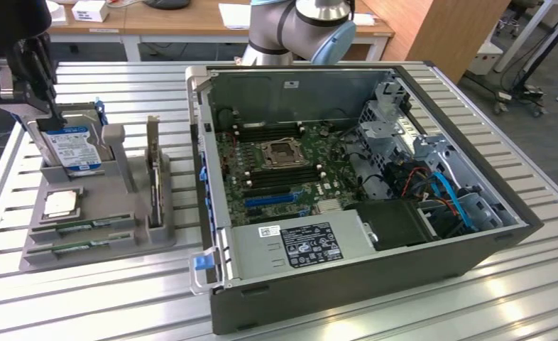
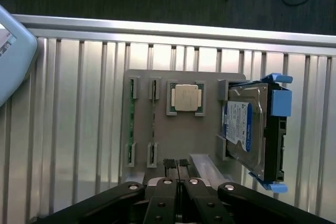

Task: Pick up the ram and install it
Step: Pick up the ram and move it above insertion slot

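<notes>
Two ram sticks (image 2: 131,124) (image 2: 153,125), thin and green, stand on edge side by side in the slots of a grey holder (image 2: 205,145). In the exterior view they sit at the holder's near end (image 1: 82,226) (image 1: 75,247). My gripper (image 2: 176,165) is shut with nothing between its fingers. It hangs above the holder, apart from the ram. The exterior view places the gripper (image 1: 42,117) high at the holder's far end, over the hard drive.
The holder (image 1: 33,256) also carries a silver hard drive (image 1: 74,150) in a blue frame, a CPU (image 1: 59,204) and an upright expansion card (image 1: 153,170). An open computer case (image 1: 506,241) with its motherboard (image 1: 279,160) stands to the exterior view's right on the slatted metal table (image 1: 89,305).
</notes>
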Robot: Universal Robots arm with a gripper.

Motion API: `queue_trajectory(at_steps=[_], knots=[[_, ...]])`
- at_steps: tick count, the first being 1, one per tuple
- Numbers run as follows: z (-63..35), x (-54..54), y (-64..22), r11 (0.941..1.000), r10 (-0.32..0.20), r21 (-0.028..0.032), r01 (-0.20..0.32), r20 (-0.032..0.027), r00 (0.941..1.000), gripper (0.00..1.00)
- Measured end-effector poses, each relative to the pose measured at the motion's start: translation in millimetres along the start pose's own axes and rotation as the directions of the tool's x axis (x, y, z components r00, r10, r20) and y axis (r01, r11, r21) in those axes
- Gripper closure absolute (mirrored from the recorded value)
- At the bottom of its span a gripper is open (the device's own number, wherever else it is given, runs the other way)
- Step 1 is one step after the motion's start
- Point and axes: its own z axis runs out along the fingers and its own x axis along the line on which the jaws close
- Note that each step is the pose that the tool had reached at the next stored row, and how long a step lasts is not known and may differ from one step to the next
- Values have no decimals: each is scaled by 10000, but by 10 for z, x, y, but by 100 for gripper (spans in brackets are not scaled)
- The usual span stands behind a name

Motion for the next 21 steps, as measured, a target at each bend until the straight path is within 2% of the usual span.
queue_trajectory(at_steps=[10,21], knots=[[9,-2,10,10000,-21,0,21,-2,10000,90],[36,-11,93,10000,-23,0,23,-9,10000,90]])
